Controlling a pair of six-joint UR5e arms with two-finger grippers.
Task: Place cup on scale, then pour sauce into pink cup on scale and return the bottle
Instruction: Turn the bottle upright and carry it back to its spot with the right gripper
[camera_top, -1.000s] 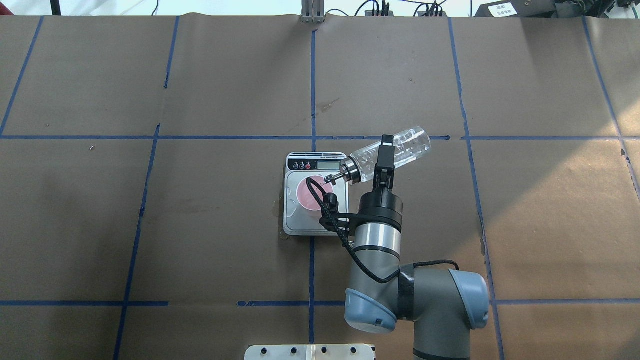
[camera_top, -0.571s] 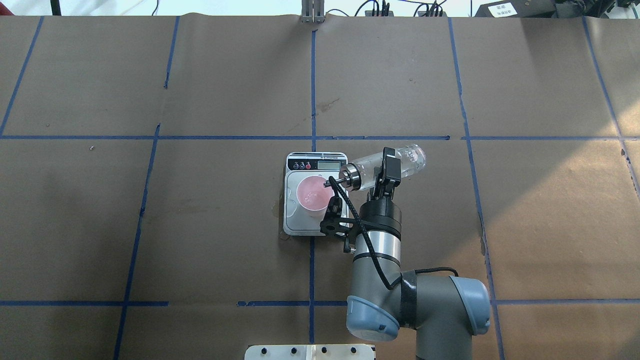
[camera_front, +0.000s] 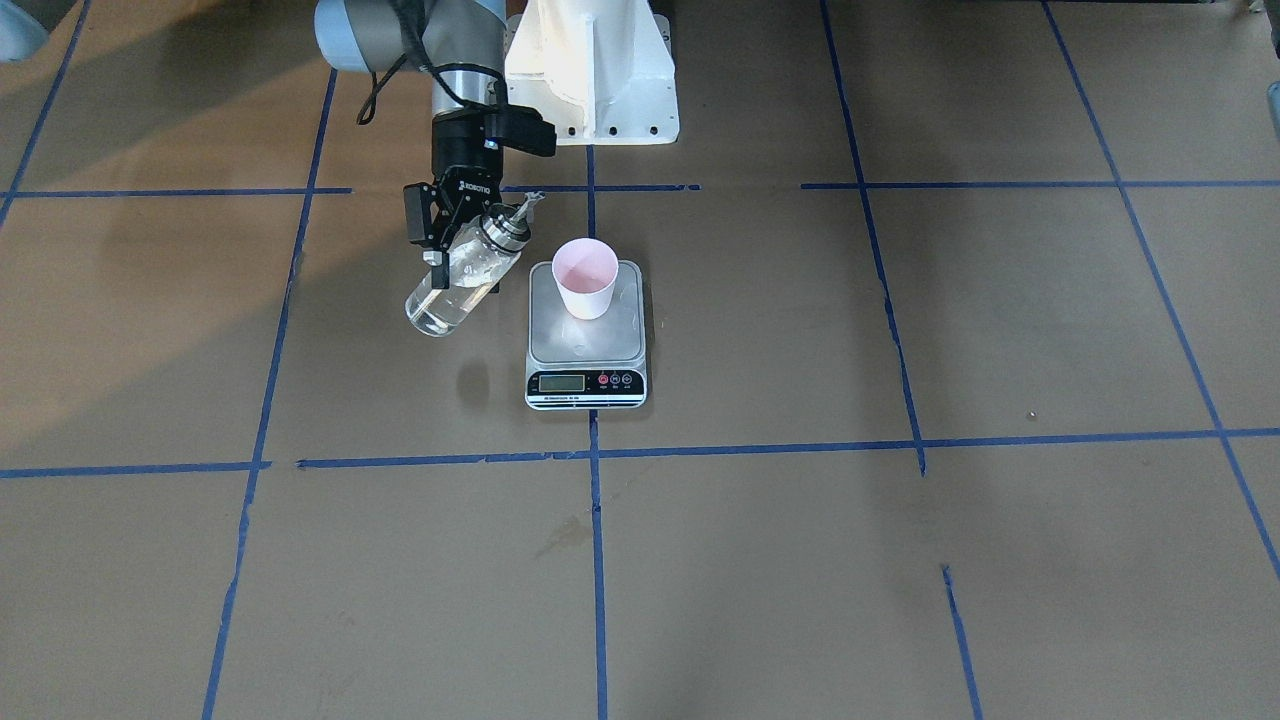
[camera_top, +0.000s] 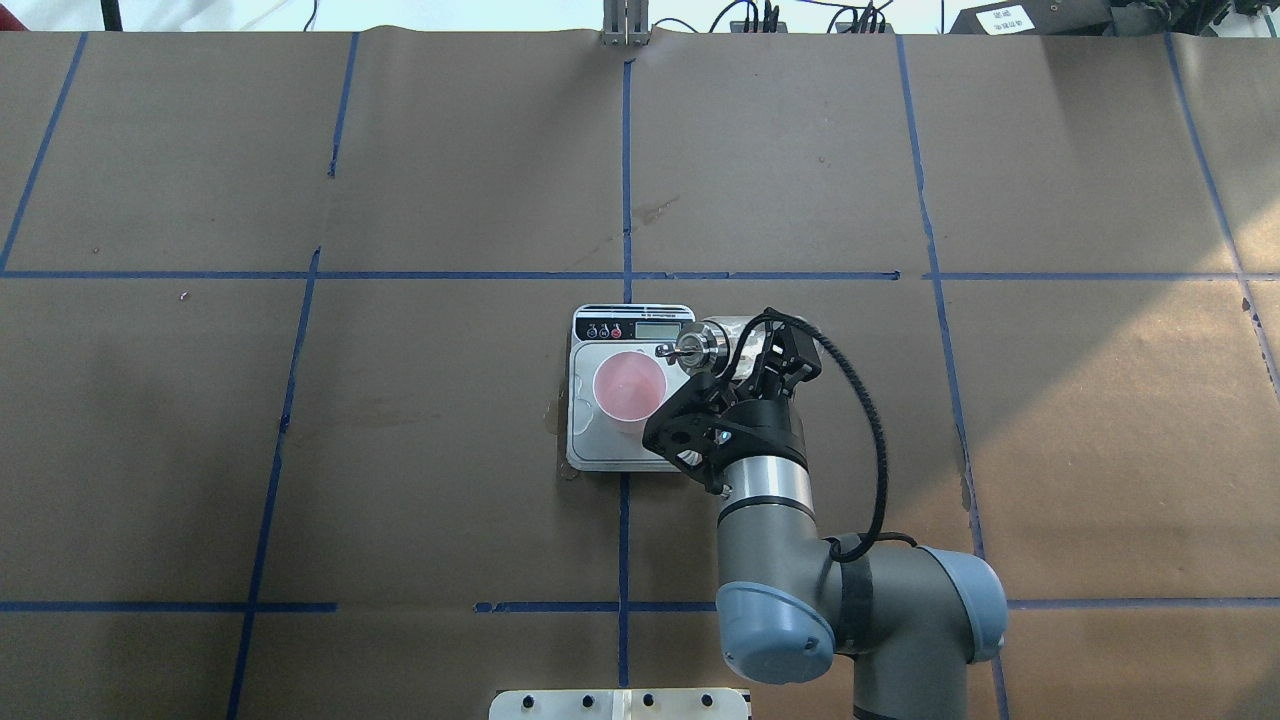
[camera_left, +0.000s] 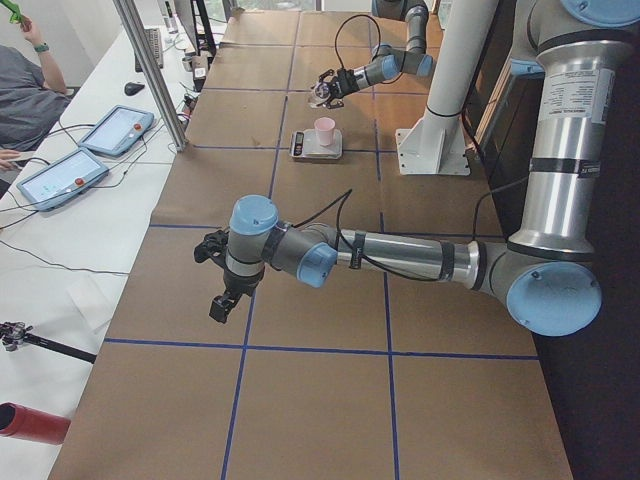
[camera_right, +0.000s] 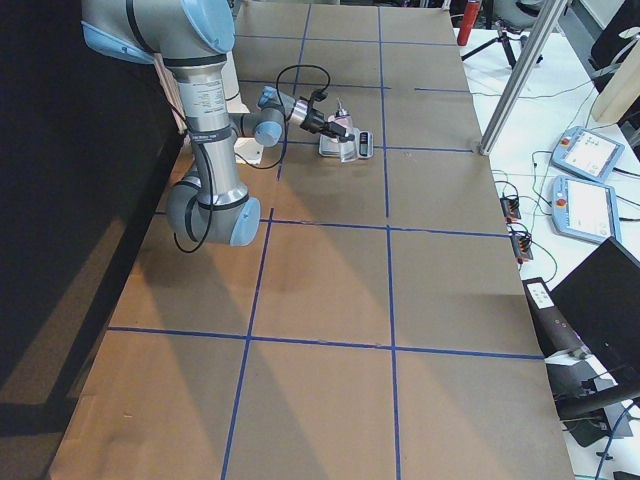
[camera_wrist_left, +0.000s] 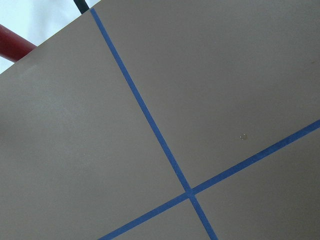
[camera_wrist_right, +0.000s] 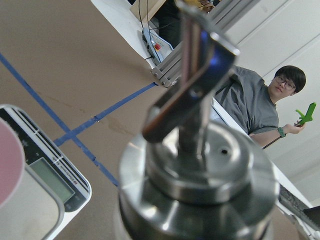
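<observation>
The pink cup (camera_front: 585, 278) stands upright on the scale's steel platform (camera_front: 560, 340); both also show in the overhead view, the cup (camera_top: 630, 388) on the scale (camera_top: 595, 440). My right gripper (camera_front: 460, 270) is shut on the glass bottle (camera_front: 440, 305), holding it in the air just beside the scale, tilted, its spout up and towards the cup. In the overhead view the gripper (camera_top: 757, 345) covers most of the bottle (camera_top: 700, 348). The right wrist view shows the bottle's metal pourer (camera_wrist_right: 195, 150) close up. Clear liquid sits in the bottle's low end. My left gripper (camera_left: 225, 290) hovers far off; I cannot tell its state.
The white robot pedestal (camera_front: 590, 70) stands behind the scale. Blue tape lines (camera_top: 625, 170) cross the brown paper. An operator (camera_wrist_right: 255, 105) sits beyond the table's far edge, with tablets (camera_left: 110, 130) nearby. The left wrist view shows paper, tape and a red cylinder past the paper's edge.
The right wrist has rotated and tipped the bottle back from its pouring tilt. The spout has lifted off the cup's rim and moved to the right of the cup.
</observation>
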